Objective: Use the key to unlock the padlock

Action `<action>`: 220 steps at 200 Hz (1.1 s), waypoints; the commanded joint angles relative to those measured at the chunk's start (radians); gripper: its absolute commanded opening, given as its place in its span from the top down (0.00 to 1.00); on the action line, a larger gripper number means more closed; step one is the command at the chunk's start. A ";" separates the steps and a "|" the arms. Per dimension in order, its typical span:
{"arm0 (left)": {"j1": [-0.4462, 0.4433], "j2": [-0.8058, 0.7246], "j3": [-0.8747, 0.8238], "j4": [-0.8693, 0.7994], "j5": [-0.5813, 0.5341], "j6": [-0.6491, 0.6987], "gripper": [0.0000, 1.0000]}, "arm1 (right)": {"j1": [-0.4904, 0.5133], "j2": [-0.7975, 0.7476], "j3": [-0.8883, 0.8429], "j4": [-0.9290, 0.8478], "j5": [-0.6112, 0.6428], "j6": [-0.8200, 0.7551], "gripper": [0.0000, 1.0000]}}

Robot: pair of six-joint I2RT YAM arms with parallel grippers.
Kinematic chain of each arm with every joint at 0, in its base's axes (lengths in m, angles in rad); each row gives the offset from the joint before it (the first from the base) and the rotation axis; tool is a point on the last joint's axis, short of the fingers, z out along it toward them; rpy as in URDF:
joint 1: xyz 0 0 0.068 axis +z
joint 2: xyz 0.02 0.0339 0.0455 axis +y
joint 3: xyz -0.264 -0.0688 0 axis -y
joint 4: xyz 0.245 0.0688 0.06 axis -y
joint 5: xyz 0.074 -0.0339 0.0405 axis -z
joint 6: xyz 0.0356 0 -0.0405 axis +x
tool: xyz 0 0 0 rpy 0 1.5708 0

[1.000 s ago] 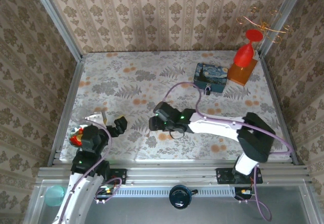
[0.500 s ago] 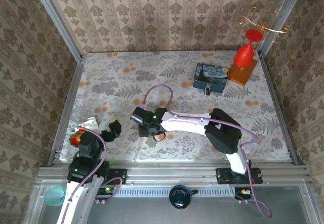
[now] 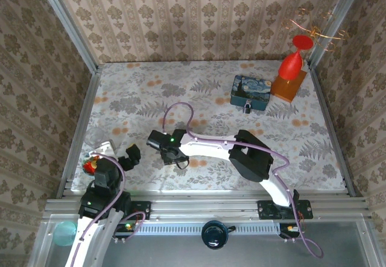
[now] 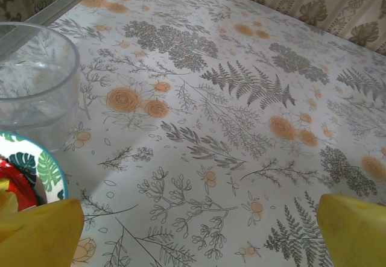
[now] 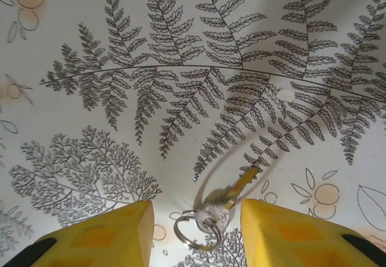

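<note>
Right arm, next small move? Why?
Probably lower slightly and close the right gripper on the key: it lies flat on the table between the open fingers, not yet gripped. The padlock sits by the blue tin, far off.

Padlock (image 3: 248, 106) tiny, detail unreadable; cup (image 4: 36, 86) cut by left edge.

right arm reaches left across the floral table (image 3: 145, 92). right gripper (image 3: 160, 144) is low over the cloth, front-left of centre, with a purple cable (image 3: 175, 111) looped behind it. left gripper (image 3: 119, 153) is front-left, beside a plate (image 3: 89, 164) of red stuff. padlock (image 3: 248, 106) is far right, just in front of the blue tin (image 3: 252, 91). orange block (image 3: 286, 86) with a red goblet on top sits beside the tin.
</note>
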 commanded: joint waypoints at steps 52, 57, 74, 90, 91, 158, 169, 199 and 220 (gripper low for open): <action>-0.003 -0.014 0.024 -0.014 -0.039 -0.013 0.00 | 0.020 0.068 0.060 -0.094 0.041 -0.012 0.60; -0.003 -0.013 0.024 -0.014 -0.040 -0.013 0.00 | 0.020 0.071 0.060 -0.094 0.042 -0.012 0.60; -0.004 -0.014 0.023 -0.013 -0.044 -0.013 0.00 | 0.020 0.075 0.060 -0.105 0.056 -0.010 0.62; -0.003 -0.014 0.023 -0.014 -0.046 -0.013 0.00 | 0.020 0.077 0.057 -0.115 0.072 -0.010 0.62; -0.003 -0.014 0.022 -0.013 -0.046 -0.013 0.00 | 0.020 0.076 0.058 -0.116 0.073 -0.010 0.62; -0.004 -0.014 0.018 -0.008 -0.048 -0.010 0.00 | 0.020 0.045 0.017 -0.104 0.115 0.007 0.68; -0.003 -0.014 0.016 -0.008 -0.048 -0.008 0.00 | 0.020 0.041 0.014 -0.103 0.117 0.008 0.69; -0.003 -0.014 0.016 -0.007 -0.047 -0.009 0.00 | 0.020 0.035 0.002 -0.106 0.123 0.018 0.72; -0.004 -0.014 0.015 -0.007 -0.048 -0.008 0.00 | 0.020 0.020 -0.014 -0.108 0.140 0.026 0.73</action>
